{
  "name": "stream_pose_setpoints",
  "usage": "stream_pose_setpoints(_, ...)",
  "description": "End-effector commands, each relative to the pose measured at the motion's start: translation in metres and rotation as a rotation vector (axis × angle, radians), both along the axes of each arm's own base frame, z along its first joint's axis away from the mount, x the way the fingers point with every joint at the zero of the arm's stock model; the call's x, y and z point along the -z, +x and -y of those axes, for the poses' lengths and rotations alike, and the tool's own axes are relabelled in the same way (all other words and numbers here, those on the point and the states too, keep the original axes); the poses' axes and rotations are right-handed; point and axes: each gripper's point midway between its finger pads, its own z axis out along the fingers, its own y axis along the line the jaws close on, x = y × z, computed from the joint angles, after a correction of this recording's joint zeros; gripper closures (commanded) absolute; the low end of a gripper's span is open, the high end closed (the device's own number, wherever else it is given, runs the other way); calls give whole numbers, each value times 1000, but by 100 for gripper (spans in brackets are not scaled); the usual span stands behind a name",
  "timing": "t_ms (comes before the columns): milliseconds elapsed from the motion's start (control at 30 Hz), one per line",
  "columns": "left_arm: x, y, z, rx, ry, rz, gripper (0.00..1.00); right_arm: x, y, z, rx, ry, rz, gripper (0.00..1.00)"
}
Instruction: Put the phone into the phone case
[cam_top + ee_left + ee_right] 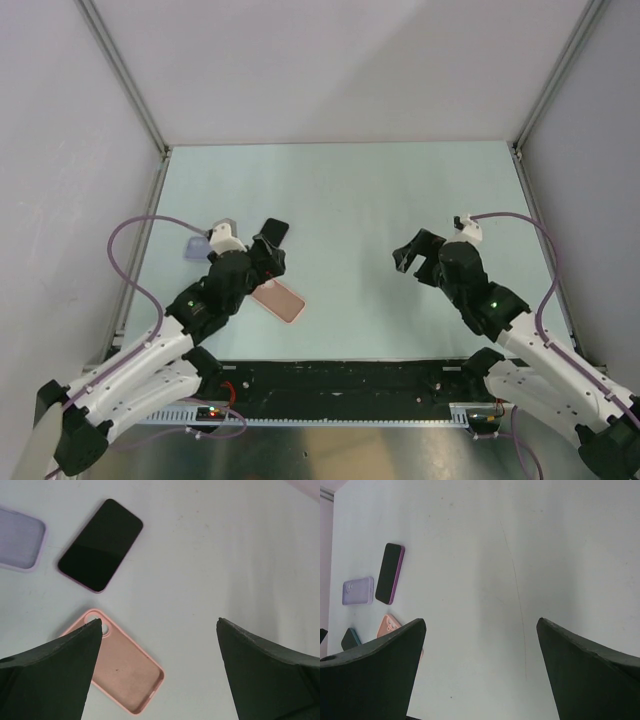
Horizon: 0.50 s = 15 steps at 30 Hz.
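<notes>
The phone (274, 230) lies screen up, black with a purple edge, on the left of the table. It also shows in the left wrist view (100, 545) and the right wrist view (389, 573). A pink phone case (278, 300) lies open side up just near of it, seen close in the left wrist view (125, 675). A lavender case (197, 247) lies to the phone's left. My left gripper (272, 258) is open and empty, hovering between the phone and the pink case (159, 621). My right gripper (415, 262) is open and empty over bare table (481, 620).
The pale green table (380, 200) has grey walls on three sides and metal posts at the back corners. A black strip (340, 378) runs along the near edge by the arm bases. Purple cables loop beside both arms.
</notes>
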Motion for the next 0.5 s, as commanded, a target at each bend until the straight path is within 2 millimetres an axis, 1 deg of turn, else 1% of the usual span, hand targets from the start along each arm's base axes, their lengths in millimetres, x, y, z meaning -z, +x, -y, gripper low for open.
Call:
stream_pose_setpoints(0, -12, 11, -19, -112, 53, 10, 0, -1, 4, -3, -7, 5, 7, 1)
stream_pose_setpoints(133, -11, 18, -31, -187, 69, -32, 0, 4, 7, -9, -27, 0, -4, 1)
stream_pose_setpoints(233, -12, 27, -46, -251, 81, -69, 0, 8, 10, -13, -40, -5, -11, 1)
stream_pose_setpoints(400, -12, 43, -55, -289, 108, -113, 0, 7, 17, -16, -57, 16, -7, 1)
stream_pose_setpoints(433, -7, 48, -57, -301, 121, -137, 0, 6, 19, -16, -59, 21, -7, 1)
stream_pose_setpoints(467, -6, 52, -60, -317, 130, -151, 0, 5, 21, -15, -58, 27, -3, 0)
